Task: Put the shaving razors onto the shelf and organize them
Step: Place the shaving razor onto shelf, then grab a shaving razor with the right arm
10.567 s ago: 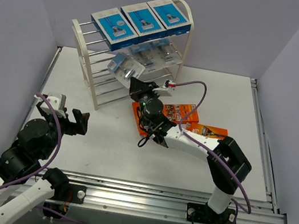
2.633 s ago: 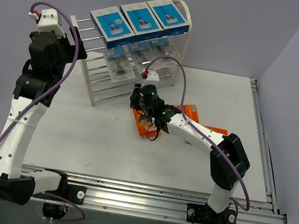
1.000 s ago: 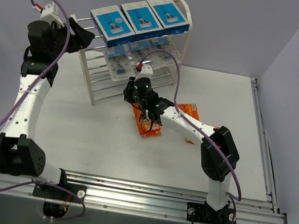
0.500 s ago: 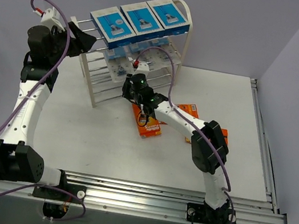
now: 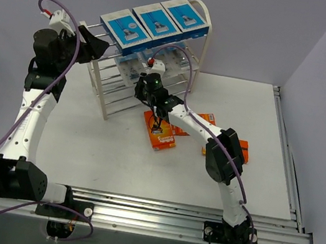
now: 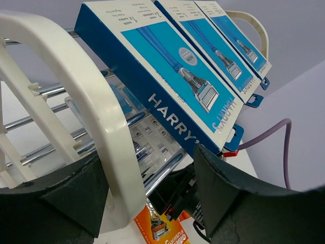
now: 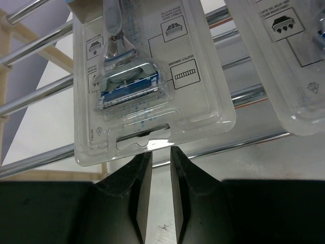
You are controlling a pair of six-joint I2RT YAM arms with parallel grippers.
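The shelf (image 5: 100, 82) stood at the far left of the bench (image 5: 101, 149), with three blue boxes (image 5: 157, 21) lying side by side on its top tier. The left pincer (image 5: 91, 43) was raised to the shelf's left end, and the wrist view showed its fingers (image 6: 56, 198) well apart, astride the white end panel (image 6: 76, 86); the panel lay against the left finger and clear of the right one, so nothing was clamped. The right pincer (image 5: 146, 84) reached in at the front of the second tier. There its fingers (image 7: 134, 188) were drawn almost together, only a narrow slit between them, with the tips right at the lower edge of a clear blister pack (image 7: 137, 76) resting on the chrome rods (image 7: 40, 101). I could not tell whether they nipped that edge or only touched it. A second blister pack (image 7: 284, 61) lay just beside the first. Three orange packs (image 5: 160, 133) lay on the bench beneath and beside the right arm.
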